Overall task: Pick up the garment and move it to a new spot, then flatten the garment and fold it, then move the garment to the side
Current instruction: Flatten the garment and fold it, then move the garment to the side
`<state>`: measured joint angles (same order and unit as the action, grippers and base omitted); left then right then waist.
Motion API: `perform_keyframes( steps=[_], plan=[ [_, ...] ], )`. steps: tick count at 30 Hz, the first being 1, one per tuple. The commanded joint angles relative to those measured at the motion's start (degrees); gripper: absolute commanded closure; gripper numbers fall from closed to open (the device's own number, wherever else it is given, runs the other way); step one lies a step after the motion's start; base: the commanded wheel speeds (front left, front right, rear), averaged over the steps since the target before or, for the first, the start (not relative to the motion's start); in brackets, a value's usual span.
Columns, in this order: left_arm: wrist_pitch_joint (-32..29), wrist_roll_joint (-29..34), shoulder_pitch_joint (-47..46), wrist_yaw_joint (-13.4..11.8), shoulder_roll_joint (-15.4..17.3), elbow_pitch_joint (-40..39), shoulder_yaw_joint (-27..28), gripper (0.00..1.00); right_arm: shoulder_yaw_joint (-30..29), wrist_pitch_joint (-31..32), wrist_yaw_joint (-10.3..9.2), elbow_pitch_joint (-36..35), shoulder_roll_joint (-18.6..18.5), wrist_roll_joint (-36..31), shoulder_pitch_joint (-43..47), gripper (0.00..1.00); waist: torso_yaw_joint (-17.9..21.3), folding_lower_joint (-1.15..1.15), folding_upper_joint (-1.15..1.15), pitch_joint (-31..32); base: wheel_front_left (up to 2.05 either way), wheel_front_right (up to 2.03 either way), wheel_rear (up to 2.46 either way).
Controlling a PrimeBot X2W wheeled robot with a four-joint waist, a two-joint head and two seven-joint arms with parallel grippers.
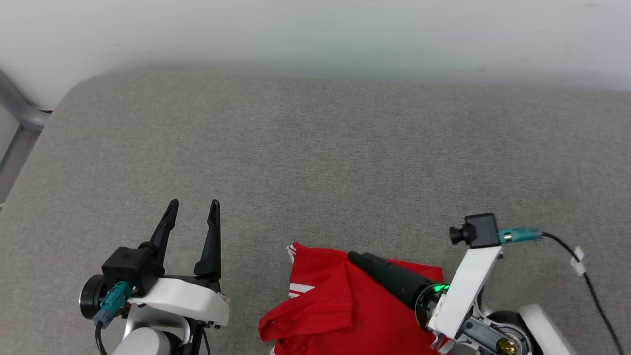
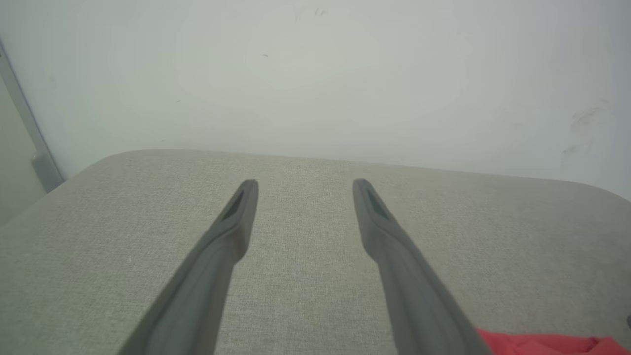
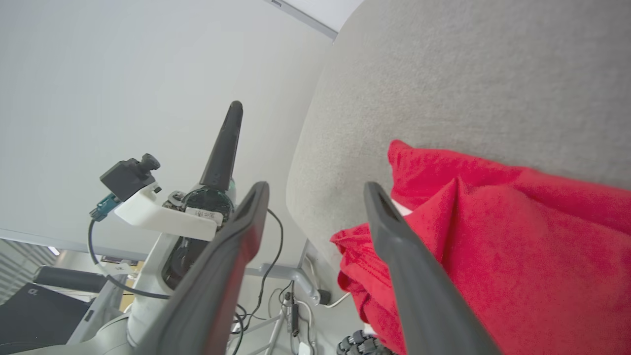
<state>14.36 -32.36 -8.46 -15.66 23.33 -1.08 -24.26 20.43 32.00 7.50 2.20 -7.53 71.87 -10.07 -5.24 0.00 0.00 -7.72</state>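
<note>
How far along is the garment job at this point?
Done: little shows; the red jersey T-shirt with white stripe trim lies bunched at the near edge of the grey padded table. In hand: nothing; the right gripper stands open by it, the left gripper open over bare table. Left: flattening, folding, moving aside.

free: grey padded surface (image 1: pixel 315 162) open ahead | obstacle: garment (image 1: pixel 335 305) bunched at near edge | limit: wall (image 1: pixel 315 29) behind

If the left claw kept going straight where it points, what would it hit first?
Likely the pale wall behind; depth is unclear. The left claw has a free way; the garment sits aside.
</note>
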Motion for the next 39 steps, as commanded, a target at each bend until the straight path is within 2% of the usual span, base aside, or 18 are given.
perform_keyframes(
  steps=[1,6,10,11,14,19,26,39],
  plan=[
    [0.2,0.2,0.4,-0.2,0.4,-0.2,0.1,0.0,0.1,-2.9,-0.02,-0.9,-1.1,-3.1,-1.2,0.0,0.7,0.0,0.0,0.3,0.0,0.0,0.0],
    [0.1,0.3,1.1,-0.9,0.8,-0.5,0.5,0.0,-2.0,-15.3,-0.03,-1.2,-4.4,-18.2,-1.7,0.0,2.2,0.0,0.0,1.2,0.0,0.0,0.0],
    [0.2,0.2,1.8,-1.5,1.0,-0.7,1.0,0.0,-7.0,-23.8,-0.03,-0.9,-5.8,-32.4,0.2,0.0,3.1,0.0,0.0,2.2,0.0,0.0,0.0],
    [0.2,0.2,1.8,-1.5,1.0,-0.7,1.0,0.0,-7.0,-23.8,-0.03,-0.9,-5.8,-32.4,0.2,0.0,3.1,0.0,0.0,2.2,0.0,0.0,0.0],
    [0.4,0.1,2.5,-1.7,1.2,-0.6,1.4,0.0,-12.1,-28.2,-0.03,-2.0,-5.3,-41.6,1.9,0.0,3.9,0.0,0.0,3.1,0.0,0.0,0.0],
    [0.4,0.6,3.9,-2.1,1.5,-0.4,1.7,0.0,-18.4,-32.4,-0.03,-5.2,-3.5,-51.5,6.0,0.0,4.8,0.0,0.0,5.3,0.0,0.0,0.0],
    [0.8,1.5,8.4,-2.7,1.9,-1.2,2.9,0.0,-20.1,-32.7,-0.04,-8.3,-1.1,-57.0,12.4,0.0,6.5,0.0,0.0,8.8,0.0,0.0,0.0],
    [0.9,2.0,12.2,-2.4,0.5,-1.0,3.7,0.0,-21.2,-29.4,-0.04,-13.2,1.0,-59.1,17.1,0.0,6.3,0.0,0.0,10.7,0.0,0.0,0.0]
  ],
)
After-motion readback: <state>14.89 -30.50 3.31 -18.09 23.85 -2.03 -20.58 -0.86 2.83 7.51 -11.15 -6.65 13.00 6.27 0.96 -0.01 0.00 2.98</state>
